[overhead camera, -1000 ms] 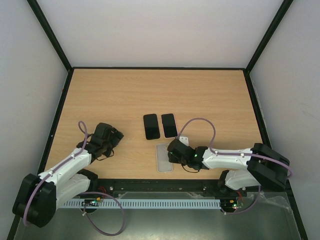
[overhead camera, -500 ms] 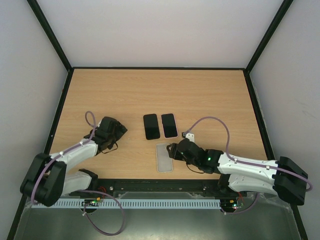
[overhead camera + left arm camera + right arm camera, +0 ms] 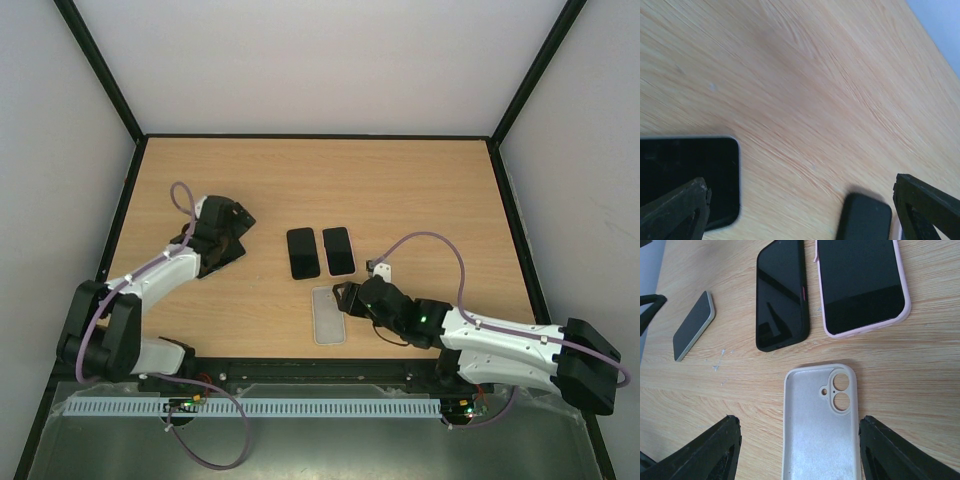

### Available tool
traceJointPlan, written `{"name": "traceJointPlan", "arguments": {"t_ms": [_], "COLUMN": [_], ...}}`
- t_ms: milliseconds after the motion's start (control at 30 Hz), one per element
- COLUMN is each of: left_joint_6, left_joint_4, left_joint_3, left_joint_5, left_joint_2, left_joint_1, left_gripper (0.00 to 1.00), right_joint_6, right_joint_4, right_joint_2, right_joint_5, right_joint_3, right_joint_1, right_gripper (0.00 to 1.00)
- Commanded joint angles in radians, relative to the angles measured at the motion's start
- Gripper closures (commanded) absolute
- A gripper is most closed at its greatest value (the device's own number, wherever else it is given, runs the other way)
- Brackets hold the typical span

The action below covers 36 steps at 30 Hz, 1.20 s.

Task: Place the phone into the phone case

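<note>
Okay, right gripper [image 3: 799, 422], jaws wide and empty, has the empty phone case [image 3: 821, 430] just in front, cased black phone [image 3: 781, 300] beyond it ahead-left, both lengthwise away; left gripper [image 3: 800, 180], also wide and empty, is well apart.

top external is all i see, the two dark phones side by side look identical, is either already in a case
Observer: Yes, the right-hand dark phone sits in a pink rubbery case; the left-hand glossy black phone is in a black one.
Operator: which way up is the pale translucent phone case
Observer: Hollow side up, camera cutout toward the phones.
Operator: right pincer holding anything
Observer: No, it is open, a finger on either side of that case.
</note>
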Motion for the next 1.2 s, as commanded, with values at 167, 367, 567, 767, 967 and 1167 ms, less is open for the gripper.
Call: {"name": "traceJointPlan", "arguments": {"t_ms": [167,367,567,767,967,1167], "left_joint_6": [0.107,0.139,0.159,0.148,0.134,0.116], "left_joint_4": [-0.139,-0.131,-0.119,-0.122,-0.141,-0.162], "left_joint_3": [0.076,0.086,0.089,0.032,-0.022,-0.090], "left_joint_5": [-0.053,-0.016,0.015,0.010,0.023,0.059], "left_joint_2": [0.098,0.173,0.223,0.213,0.201,0.124], "left_joint_1": [0.200,0.259,0.278,0.278,0.276,0.253], "left_gripper": [0.01,0.01,0.01,0.01,0.01,0.01], "right_joint_6": [-0.010,-0.004,-0.017,-0.016,-0.009,-0.005], "right_joint_4": [0.017,0.030,0.029,0.029,0.043,0.047], "right_joint_2": [-0.046,-0.072,-0.062,-0.058,-0.048,-0.062], "right_joint_5": [0.028,0.025,0.018,0.016,0.001,0.007], "right_joint_3": [-0.028,-0.042,-0.028,-0.028,-0.038,-0.054], "right_joint_1": [0.007,0.007,0.007,0.007,0.007,0.007], "right_gripper": [0.35,0.35,0.35,0.35,0.35,0.35]}}
